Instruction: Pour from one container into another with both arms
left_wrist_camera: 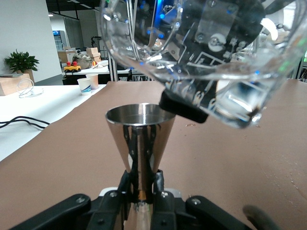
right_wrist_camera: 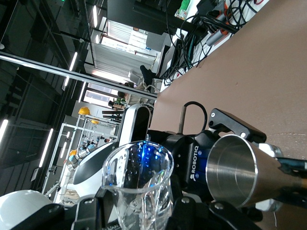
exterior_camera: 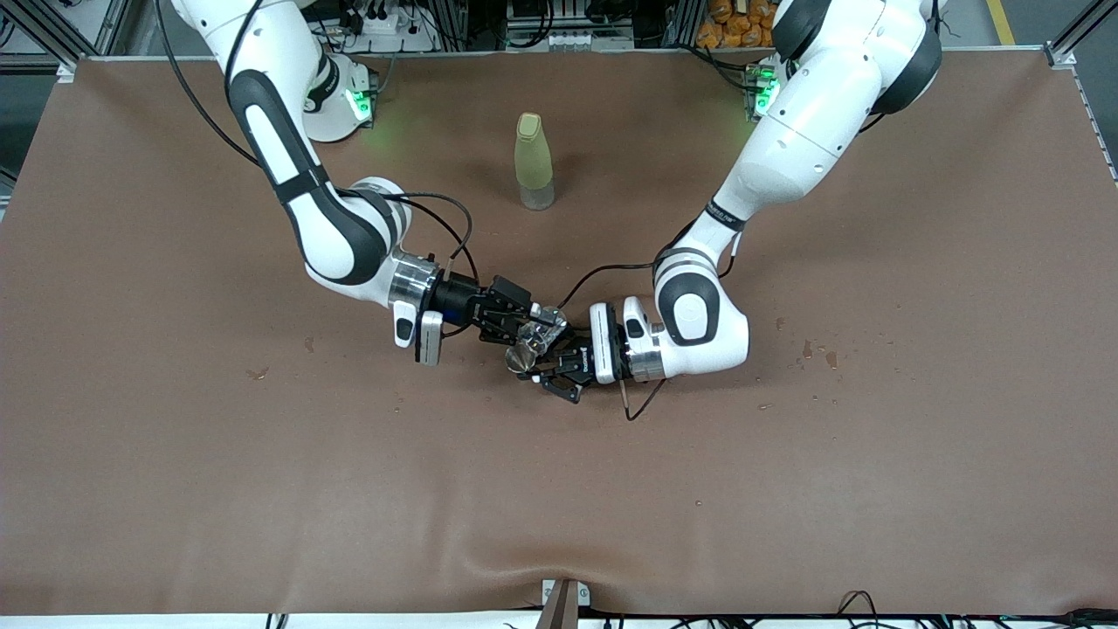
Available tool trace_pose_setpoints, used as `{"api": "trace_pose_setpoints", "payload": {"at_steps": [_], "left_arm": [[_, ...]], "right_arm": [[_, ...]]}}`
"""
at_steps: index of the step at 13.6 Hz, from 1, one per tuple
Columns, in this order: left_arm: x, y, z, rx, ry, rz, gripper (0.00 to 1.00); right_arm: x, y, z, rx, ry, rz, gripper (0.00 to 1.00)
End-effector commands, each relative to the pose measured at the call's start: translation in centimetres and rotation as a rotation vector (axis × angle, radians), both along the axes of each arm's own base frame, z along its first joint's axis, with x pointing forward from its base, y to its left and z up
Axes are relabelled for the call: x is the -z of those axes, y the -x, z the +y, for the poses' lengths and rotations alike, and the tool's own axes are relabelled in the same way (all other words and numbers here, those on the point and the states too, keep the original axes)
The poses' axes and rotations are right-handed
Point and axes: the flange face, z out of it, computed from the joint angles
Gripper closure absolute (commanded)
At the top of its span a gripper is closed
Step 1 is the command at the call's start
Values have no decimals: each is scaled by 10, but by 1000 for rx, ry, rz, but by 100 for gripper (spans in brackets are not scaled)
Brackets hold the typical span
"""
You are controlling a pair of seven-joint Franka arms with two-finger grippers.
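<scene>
The right hand [exterior_camera: 534, 330] grips the glass cup [left_wrist_camera: 192, 57] tilted just above the jigger [left_wrist_camera: 140, 139], which the left hand [exterior_camera: 548, 371] clamps upright by its waist.

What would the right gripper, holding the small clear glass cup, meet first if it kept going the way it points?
Most likely the shiny steel hourglass jigger held upright by the left gripper. The right gripper tips the clear glass cup just above it.

Even overhead light falls on the brown table [exterior_camera: 175, 437], leaving soft shadows beside the bottle [exterior_camera: 534, 162]. The clear glass cup [left_wrist_camera: 192, 57] looms blurred, perhaps too close, with blue glints; ceiling strips glare.
</scene>
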Motion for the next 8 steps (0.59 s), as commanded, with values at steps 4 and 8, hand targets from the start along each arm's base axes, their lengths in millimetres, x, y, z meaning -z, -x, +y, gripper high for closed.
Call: {"api": "trace_pose_setpoints", "payload": {"at_steps": [4, 8], "left_arm": [[-4, -4, -4, -30, 14, 8, 100], [-6, -5, -4, -31, 15, 11, 100]], "right_arm": [[-10, -1, 1, 41, -47, 85, 89], [-20, -1, -2, 65, -79, 149, 89]]}}
